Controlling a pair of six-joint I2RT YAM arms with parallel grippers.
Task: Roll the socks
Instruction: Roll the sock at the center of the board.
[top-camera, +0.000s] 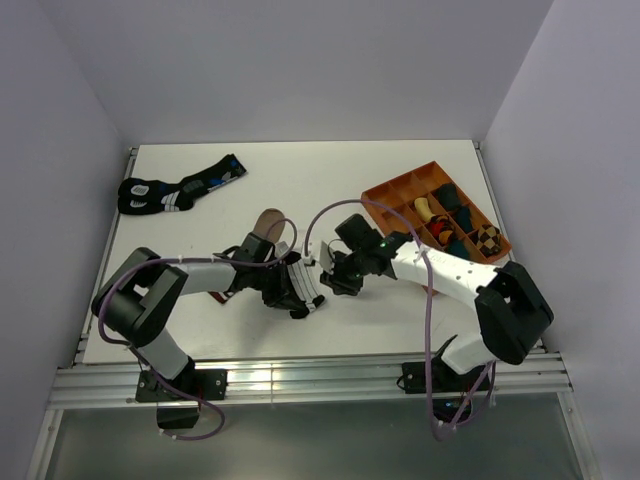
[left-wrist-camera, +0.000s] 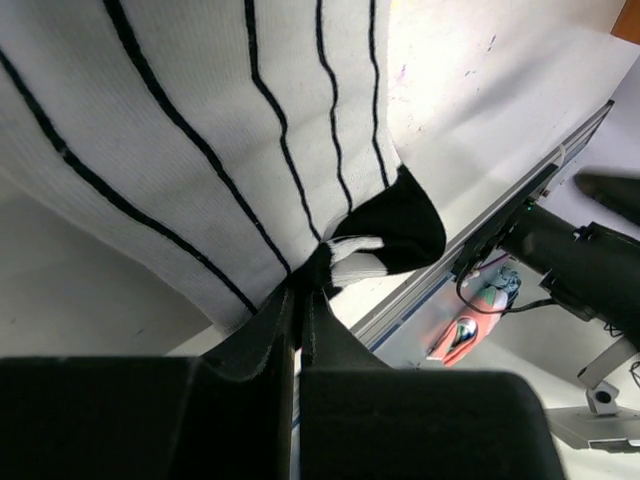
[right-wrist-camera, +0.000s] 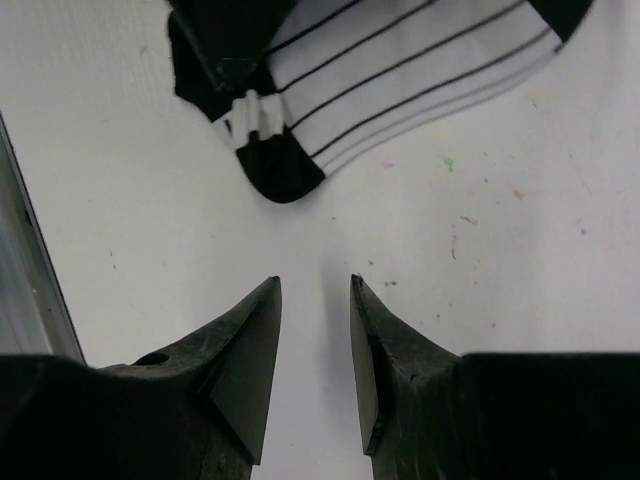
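While my left gripper keeps its jaws pinched shut on the white striped sock, right at the black end, the roll will need tension. Judgement: hold the cloth taut and bring my right gripper squarely onto that same end before turning. Its jaws stand part open and empty over the table. The sock's black tip lies ahead of them, apart, slightly left. The tan sock lies partly hidden under my left arm.

Ribbed knit cloth sock, matt black plastic fingers, matt white table
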